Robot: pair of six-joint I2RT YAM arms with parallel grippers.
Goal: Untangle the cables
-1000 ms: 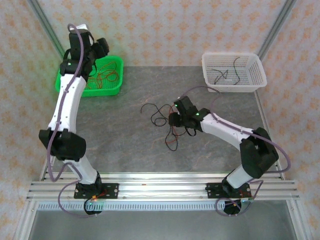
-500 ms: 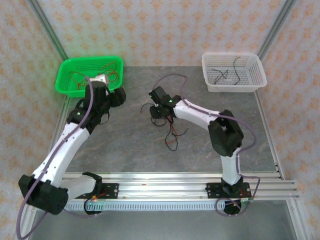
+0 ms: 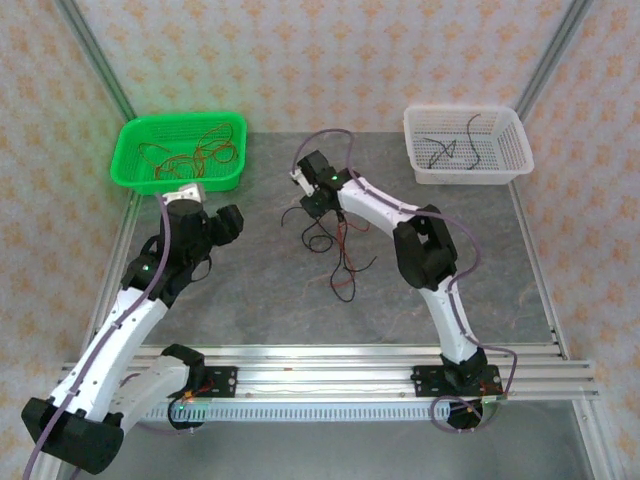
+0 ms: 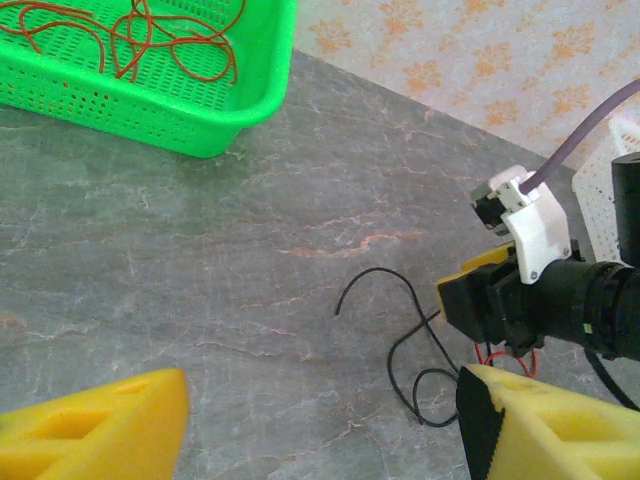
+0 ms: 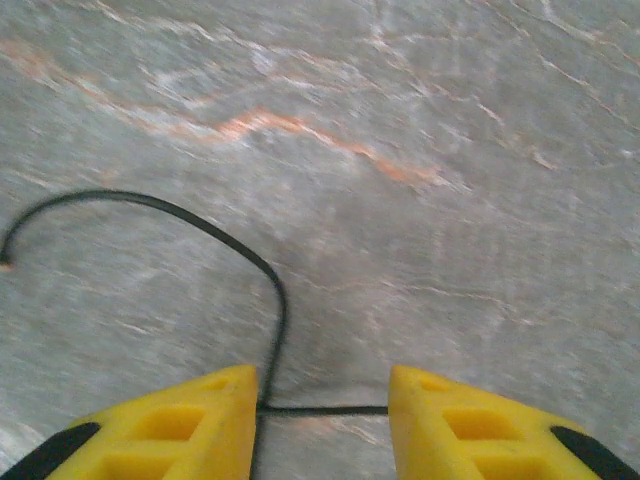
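Right end effector advanced; cable between fingers.

Reading no text, label, brand, number or sign anywhere.

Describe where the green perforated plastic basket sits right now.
In the top external view, the green perforated plastic basket sits in the far-left corner of the grey table, holding thin red cables, level with the white plastic basket at far right.
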